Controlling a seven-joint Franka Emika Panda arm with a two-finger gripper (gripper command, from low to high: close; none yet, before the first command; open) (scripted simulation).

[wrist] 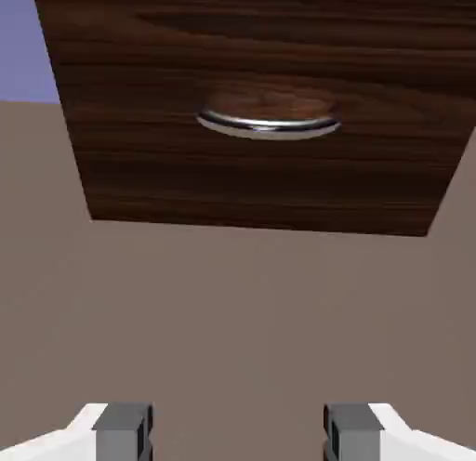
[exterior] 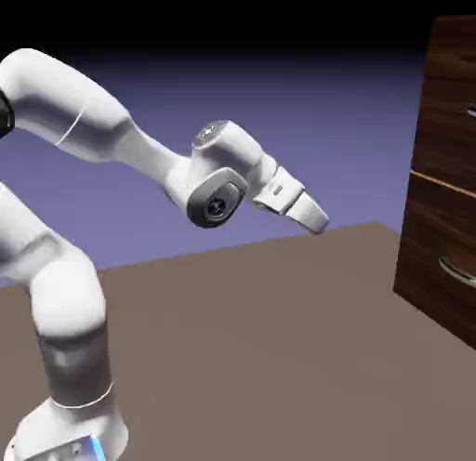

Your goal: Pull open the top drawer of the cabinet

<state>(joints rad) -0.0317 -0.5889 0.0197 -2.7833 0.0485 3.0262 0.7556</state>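
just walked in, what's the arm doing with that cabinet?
The white arm is reaching across the table toward the dark wood-grain cabinet at the exterior view's right, but there is a clear gap between them. The gripper is open and holds nothing; in the hand view its fingertips stand wide apart over bare tabletop. That view faces the lower drawer front with its curved silver handle. The top drawer looks shut and untouched, so the pull has not started.

Top drawer [exterior: 456, 106] handle cut by edge
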